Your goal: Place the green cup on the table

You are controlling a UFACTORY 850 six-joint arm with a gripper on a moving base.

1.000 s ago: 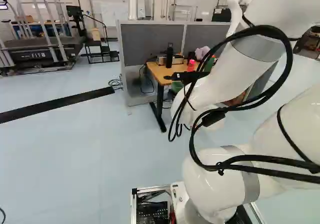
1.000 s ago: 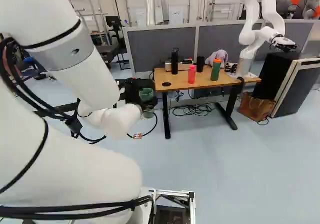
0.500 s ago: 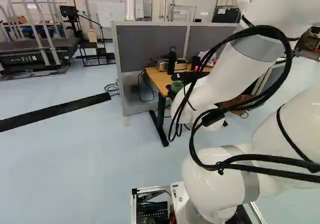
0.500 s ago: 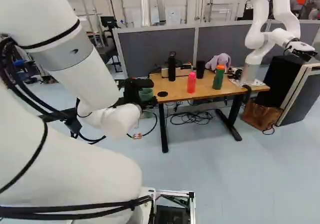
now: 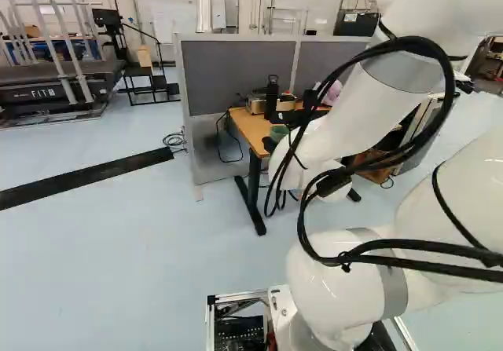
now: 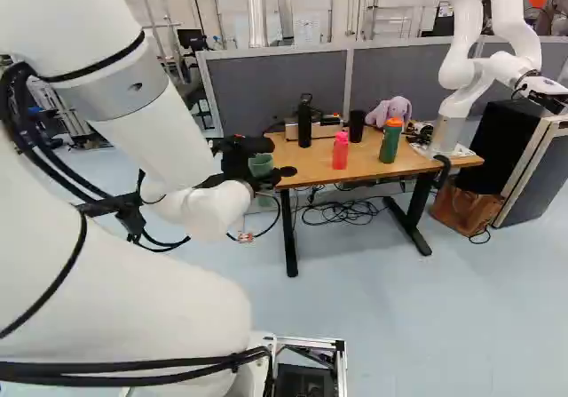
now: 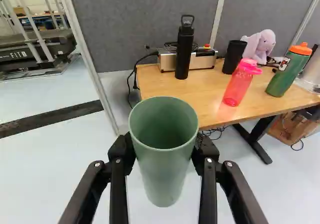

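In the right base view my gripper (image 6: 264, 176) holds the green cup (image 6: 260, 162) beside the near left corner of the wooden table (image 6: 311, 155). The wrist view shows the gripper (image 7: 164, 153) shut on the upright green cup (image 7: 165, 171), one finger on each side; its open mouth shows an empty inside. The table (image 7: 202, 93) lies ahead of the cup, and floor is seen around its lower part. The left base view has the cup (image 5: 278, 133) partly hidden by the arm and cables.
On the table stand a black bottle (image 7: 184, 48), a metal box (image 7: 202, 59), a black cup (image 7: 233, 56), a pink bottle (image 7: 239, 83), a green bottle (image 7: 288, 71) and a purple plush toy (image 7: 260, 46). Another robot (image 6: 457, 104) stands at its far end. Grey partitions (image 6: 280, 86) rise behind.
The base has moved, turning somewhat and coming nearer to the table. My arm looks nearly unchanged against its lowest joint, and the held cup has travelled along with it.
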